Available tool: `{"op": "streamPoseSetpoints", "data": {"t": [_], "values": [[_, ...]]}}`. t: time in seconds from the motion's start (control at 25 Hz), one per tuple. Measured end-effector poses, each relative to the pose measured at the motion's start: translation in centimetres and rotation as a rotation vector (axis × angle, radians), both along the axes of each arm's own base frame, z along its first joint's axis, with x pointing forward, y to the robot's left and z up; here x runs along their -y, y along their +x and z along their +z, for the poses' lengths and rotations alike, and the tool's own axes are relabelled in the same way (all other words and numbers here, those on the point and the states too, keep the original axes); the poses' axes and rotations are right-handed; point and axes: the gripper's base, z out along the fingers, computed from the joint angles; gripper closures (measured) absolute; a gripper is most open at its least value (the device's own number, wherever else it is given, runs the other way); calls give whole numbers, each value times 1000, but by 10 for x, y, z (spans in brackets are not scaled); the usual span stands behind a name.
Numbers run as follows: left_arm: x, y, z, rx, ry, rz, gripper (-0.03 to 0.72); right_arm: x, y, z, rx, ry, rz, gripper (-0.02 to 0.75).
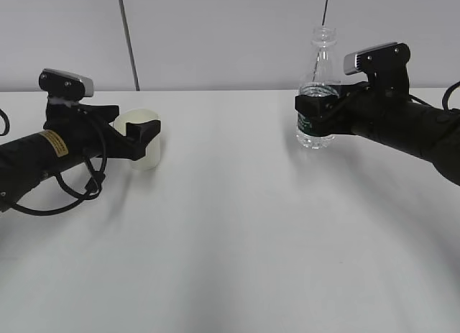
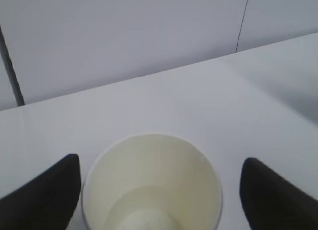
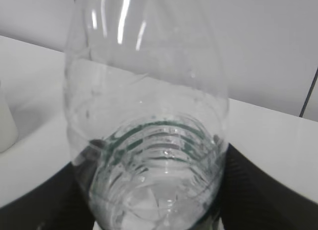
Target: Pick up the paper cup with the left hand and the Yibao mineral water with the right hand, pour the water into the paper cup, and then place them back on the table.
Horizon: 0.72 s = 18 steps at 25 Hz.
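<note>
Cup (image 2: pixel 151 183) upright on the table (image 1: pixel 237 225), well left of the bottle (image 1: pixel 320 96), nested between spread left-gripper (image 1: pixel 144 142) fingers (image 2: pixel 44 195), gaps showing on both sides: open, not gripping. Bottle upright, long axis vertical, lower body wedged between right-gripper (image 1: pixel 316 113) fingers, clamped on it. Judged next: back left jaws off cup, then lower bottle to the table and release it.

- paper cup (image 2: pixel 151 185): matte cream paper, smooth inside
- Yibao mineral water (image 3: pixel 149 120): clear glossy plastic, ribbed, shiny glare
- table (image 1: pixel 237 239): plain matte white, smooth
</note>
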Motion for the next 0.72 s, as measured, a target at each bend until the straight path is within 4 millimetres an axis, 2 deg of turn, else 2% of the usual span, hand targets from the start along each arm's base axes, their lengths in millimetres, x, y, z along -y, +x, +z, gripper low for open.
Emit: {"op": "streamPoseSetpoints", "data": {"t": [0.28,0.48,0.72], "values": [[0,-2,16,38,-7,-1,97,0,0,-2,3,5,4,263],[0,-3,19,44,-6,-1,97,-2,2,-17,-18,16,13,263],[-1,-4,34,81,-10,-1,97,-5,4,-28,13,52,38,263]]}}
